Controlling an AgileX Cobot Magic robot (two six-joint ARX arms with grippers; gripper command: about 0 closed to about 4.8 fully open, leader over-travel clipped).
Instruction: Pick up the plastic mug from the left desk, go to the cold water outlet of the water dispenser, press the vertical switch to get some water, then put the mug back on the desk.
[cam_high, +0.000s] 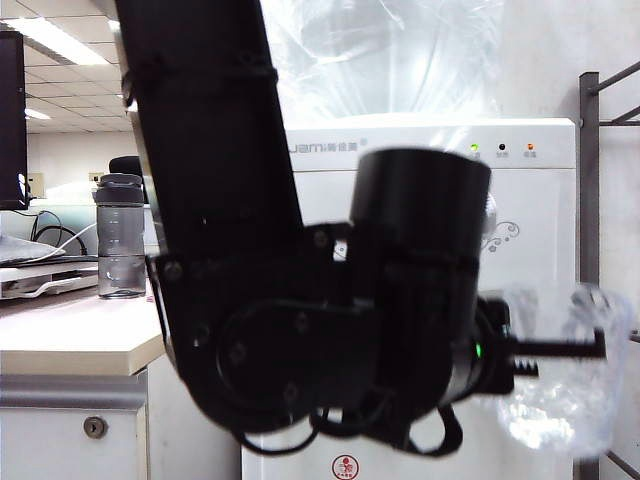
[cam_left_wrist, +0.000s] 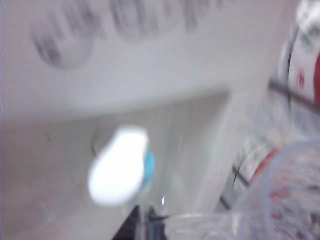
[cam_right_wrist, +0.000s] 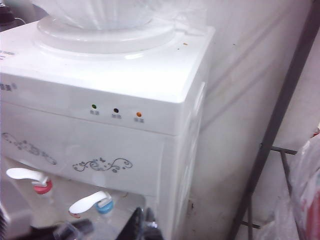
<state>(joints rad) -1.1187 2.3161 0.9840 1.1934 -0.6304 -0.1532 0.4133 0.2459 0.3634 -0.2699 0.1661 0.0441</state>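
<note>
While water is yet to be drawn: left gripper (cam_high: 583, 348) clamped on plastic mug (cam_high: 592, 400), keeping it upright.
Cold water outlet (cam_left_wrist: 148, 168): just ahead of that gripper.
Right gripper (cam_right_wrist: 142, 225): parked higher; jaws shut.

A pale plastered wall (cam_right_wrist: 250, 75) stands at the back, scuffed in places. A dark metal rack (cam_high: 590, 200) rises against it on the right. On the far left, long ceiling lights (cam_high: 55, 42) glow over an office area with a dark monitor (cam_high: 10, 120).
</note>
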